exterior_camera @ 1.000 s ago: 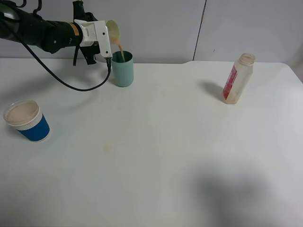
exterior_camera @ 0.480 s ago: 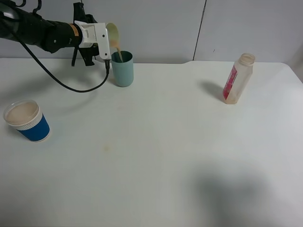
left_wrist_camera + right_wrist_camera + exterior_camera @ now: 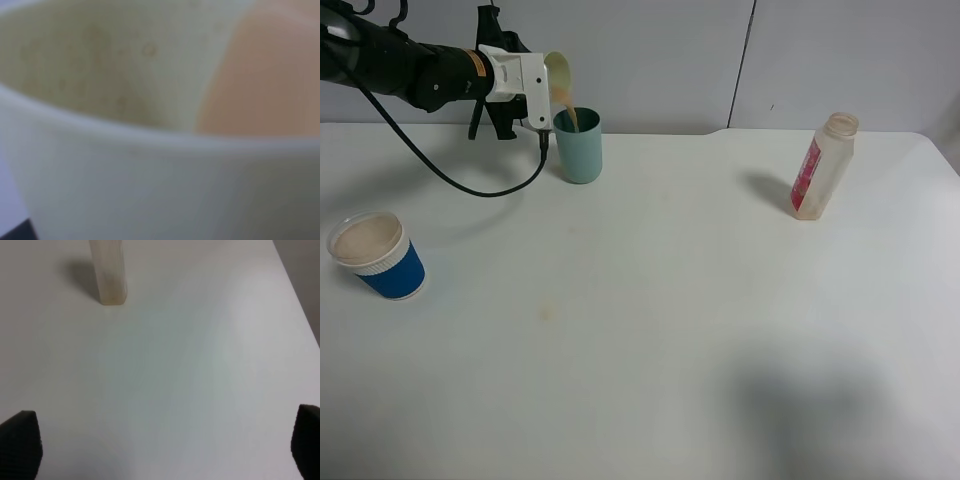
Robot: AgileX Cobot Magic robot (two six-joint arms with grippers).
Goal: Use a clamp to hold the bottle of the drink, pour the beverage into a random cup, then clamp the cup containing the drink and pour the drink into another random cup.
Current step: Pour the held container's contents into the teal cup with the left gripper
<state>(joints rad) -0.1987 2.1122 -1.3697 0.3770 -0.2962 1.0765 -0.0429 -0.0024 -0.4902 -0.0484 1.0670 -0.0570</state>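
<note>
A: Bench (image 3: 650, 330) first, nearest edge: white top, faint yellowish stain (image 3: 549, 314) left of centre, soft shadow near the front right.

B: Cups?

A: Blue-and-white cup (image 3: 378, 256) stands upright on the left, w/ pale pinkish-brown drink almost to the rim. Well apart from the rest.

B: Bottle?

A: Drink bottle (image 3: 822, 167) on the right, farther back, upright, cap off, red label, looks almost empty. Right wrist cam shows its base (image 3: 108, 271) on the bench too.

B: Right end effector?

A: Right end effector (image 3: 165, 440): only two dark fingertips (image 3: 19, 442) at the frame corners, spread wide, nothing between them. Not seen in the high view.

B: And the left?

A: Left end effector (image 3: 538, 83) at the far left rear, clamped on a cream cup (image 3: 559, 72), tipped hard over the teal cup (image 3: 578, 145). Thin orange-brown stream (image 3: 570, 108) runs from its lip into the teal cup, which stands upright near the back wall.

B: Left wrist cam?

A: Blurred close-up: cream cup wall (image 3: 125, 185) fills it, drink (image 3: 260, 75) pooled inside to one side.
</note>
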